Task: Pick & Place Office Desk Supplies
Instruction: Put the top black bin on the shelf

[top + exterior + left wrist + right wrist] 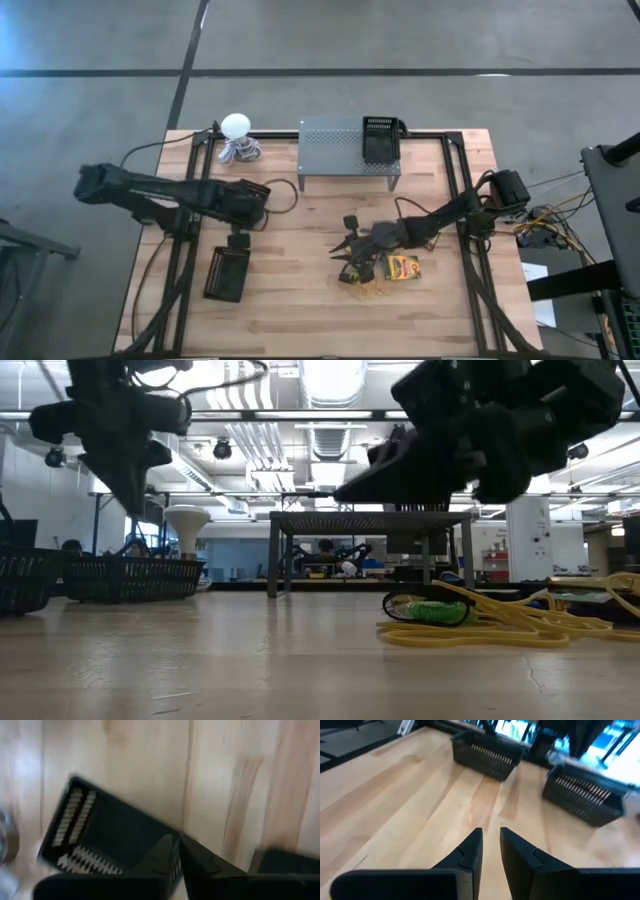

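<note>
A yellow-and-green crayon box (403, 267) lies flat on the wooden table near its right side. A tangle of thin yellow rubber bands (368, 290) (500, 628) lies next to it, with a green elastic ring (437, 612) at its edge. My right gripper (346, 256) (491, 832) hangs above the table just left of the bands. Its fingers stand a narrow gap apart with nothing between them. My left gripper (238, 243) (178, 840) points down over a black mesh basket (227, 273) (100, 835), shut and clear of it.
A perforated metal shelf (345, 150) stands at the far middle with a second black basket (380, 138) on top. A white ball-shaped object (237, 127) on a coiled grey base stands at the far left. Bare wood lies between the two arms.
</note>
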Available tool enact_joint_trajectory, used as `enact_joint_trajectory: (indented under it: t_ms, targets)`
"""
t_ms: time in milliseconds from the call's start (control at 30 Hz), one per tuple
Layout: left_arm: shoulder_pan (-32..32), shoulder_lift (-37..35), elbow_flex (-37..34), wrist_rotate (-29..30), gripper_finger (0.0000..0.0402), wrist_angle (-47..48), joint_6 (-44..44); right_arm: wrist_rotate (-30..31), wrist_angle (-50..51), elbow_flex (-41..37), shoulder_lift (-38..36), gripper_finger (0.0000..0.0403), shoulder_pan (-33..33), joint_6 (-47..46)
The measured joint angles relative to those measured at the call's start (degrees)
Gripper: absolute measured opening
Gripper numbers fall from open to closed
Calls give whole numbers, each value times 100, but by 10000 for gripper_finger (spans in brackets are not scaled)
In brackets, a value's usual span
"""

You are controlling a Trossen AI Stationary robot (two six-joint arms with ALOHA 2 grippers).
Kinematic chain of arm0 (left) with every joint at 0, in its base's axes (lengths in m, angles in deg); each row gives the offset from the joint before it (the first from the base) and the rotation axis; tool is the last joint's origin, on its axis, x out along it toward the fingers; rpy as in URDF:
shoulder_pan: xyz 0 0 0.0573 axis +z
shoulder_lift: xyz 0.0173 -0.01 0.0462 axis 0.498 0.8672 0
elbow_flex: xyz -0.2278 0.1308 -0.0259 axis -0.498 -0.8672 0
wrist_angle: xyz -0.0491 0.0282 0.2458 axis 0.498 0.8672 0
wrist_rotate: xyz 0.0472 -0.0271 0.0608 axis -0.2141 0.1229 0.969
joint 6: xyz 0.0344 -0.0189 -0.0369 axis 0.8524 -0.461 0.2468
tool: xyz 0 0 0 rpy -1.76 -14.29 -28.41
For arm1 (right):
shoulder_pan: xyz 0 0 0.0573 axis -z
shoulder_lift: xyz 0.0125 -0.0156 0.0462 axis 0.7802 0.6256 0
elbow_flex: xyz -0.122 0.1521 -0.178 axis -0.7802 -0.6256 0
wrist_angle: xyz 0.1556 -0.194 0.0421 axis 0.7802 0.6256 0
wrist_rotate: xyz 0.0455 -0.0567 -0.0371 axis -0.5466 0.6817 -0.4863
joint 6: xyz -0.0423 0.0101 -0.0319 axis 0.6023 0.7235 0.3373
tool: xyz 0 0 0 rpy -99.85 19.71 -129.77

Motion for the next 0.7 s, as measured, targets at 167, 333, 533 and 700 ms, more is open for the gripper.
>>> enact_joint_trajectory:
  t_ms: [167,333,533,700]
  targets:
    - [125,954,568,38,114,1110,-759,-2,-22,-50,35,59,2,-225]
    - [218,1572,437,-283,181,1280,-695,-17,-11,-66,9,59,-15,-260]
    - [228,2208,260,-88,217,1156,-216,-47,-6,-104,2,58,-61,-255]
    - [225,2494,148,273,190,642,158,-45,1,-147,2,59,-59,-276]
